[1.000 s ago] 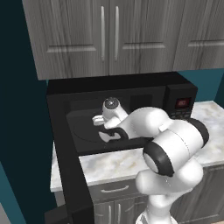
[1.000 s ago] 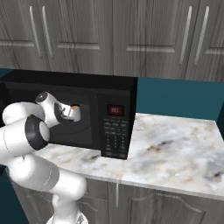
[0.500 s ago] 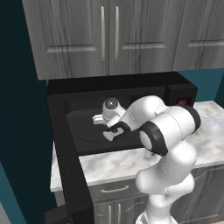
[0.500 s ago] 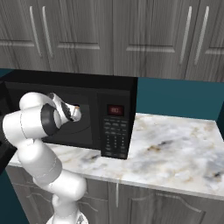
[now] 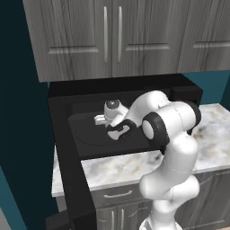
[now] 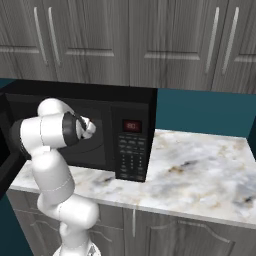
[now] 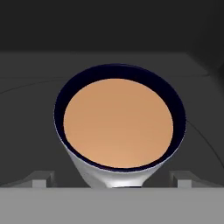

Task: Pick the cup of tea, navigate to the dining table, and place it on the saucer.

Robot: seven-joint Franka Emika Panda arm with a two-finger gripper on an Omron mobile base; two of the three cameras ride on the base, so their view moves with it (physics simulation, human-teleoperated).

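Cup of tea (image 7: 118, 127) sits inside the open microwave (image 5: 134, 96), on its dark floor, its dark rim ringing light-brown liquid. Its base is cut off by the lower edge of the hand view and its handle is hidden. The gripper (image 7: 111, 179) reaches into the microwave with one finger (image 7: 39, 178) on each side of the cup, jaws spread wide and apart from its wall, holding nothing. From the base views the arm covers the cup. The microwave stands on a marbled counter (image 6: 200, 172) beneath grey wall cabinets (image 6: 150, 40), against a teal wall (image 6: 205, 112).
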